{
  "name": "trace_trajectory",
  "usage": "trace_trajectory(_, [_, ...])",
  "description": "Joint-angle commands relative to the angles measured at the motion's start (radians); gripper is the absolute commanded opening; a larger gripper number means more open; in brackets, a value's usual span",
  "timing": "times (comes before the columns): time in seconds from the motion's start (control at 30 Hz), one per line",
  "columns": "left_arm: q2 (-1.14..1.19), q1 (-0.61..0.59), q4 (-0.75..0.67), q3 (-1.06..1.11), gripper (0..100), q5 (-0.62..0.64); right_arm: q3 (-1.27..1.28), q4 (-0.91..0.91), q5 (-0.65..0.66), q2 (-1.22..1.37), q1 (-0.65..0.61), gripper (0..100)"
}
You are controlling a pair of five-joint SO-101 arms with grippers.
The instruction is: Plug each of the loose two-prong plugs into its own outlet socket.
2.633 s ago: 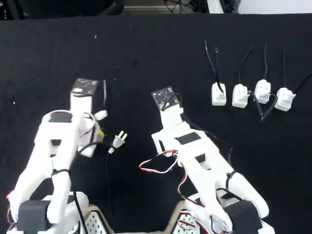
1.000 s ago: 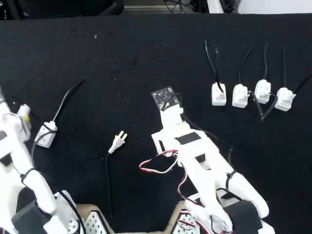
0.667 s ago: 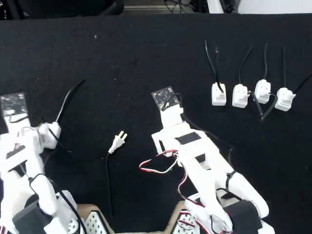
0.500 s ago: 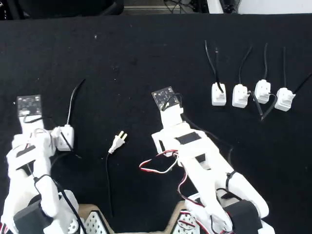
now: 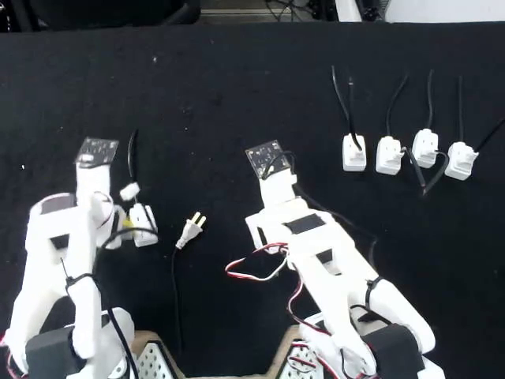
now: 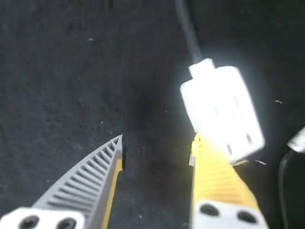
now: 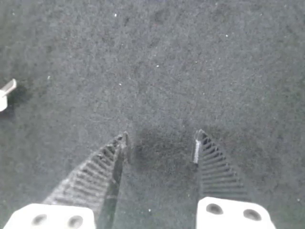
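Note:
A white outlet socket (image 5: pixel 144 215) with a black cord lies on the black cloth left of centre. My left gripper (image 6: pixel 157 149) is open beside it, and the socket (image 6: pixel 221 109) rests against the tip of the yellow-padded finger (image 6: pixel 212 174), not between the fingers. The loose two-prong plug (image 5: pixel 192 227) lies just right of that socket, with its cord trailing toward the front edge. My right gripper (image 7: pixel 159 140) is open over bare cloth near the table's middle and holds nothing.
Four white sockets (image 5: pixel 354 152) stand in a row at the back right, each with a black cord and plug. Red and white wires loop beside the right arm (image 5: pixel 304 229). A small pale piece (image 7: pixel 5 91) shows at the right wrist view's edge.
The left arm has swung in from the far left toward the loose plug, and the white socket has travelled rightward with it. The right arm has not moved.

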Motion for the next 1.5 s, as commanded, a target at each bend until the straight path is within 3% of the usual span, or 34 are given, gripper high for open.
trace_trajectory(0.0, [-0.008,0.010,0.075,-0.220,23,-0.006,-0.059,0.005,0.002,-0.039,0.020,20.4])
trace_trajectory(0.1, [0.000,0.007,0.029,-0.275,23,0.011,-0.059,0.005,0.002,-0.039,0.020,20.4])
trace_trajectory(0.27, [0.074,0.030,-0.210,-0.234,23,0.166,-0.059,0.005,0.002,-0.039,0.020,20.4])
trace_trajectory(0.4, [0.224,0.071,-0.244,-0.294,23,0.245,-0.059,0.005,0.002,-0.039,0.020,20.4])
trace_trajectory(0.73, [0.655,0.102,0.017,-0.739,23,0.336,-0.059,0.005,0.002,-0.039,0.020,20.4])
trace_trajectory(1.07, [0.928,-0.107,0.264,-1.041,23,0.496,-0.058,0.005,0.002,-0.039,0.020,20.4])
trace_trajectory(1.3, [0.953,-0.231,0.410,-1.102,23,0.479,-0.058,0.005,0.002,-0.039,0.020,20.4])
trace_trajectory(1.47, [0.954,-0.305,0.471,-1.050,23,0.325,-0.058,0.005,0.002,-0.039,0.020,20.4])
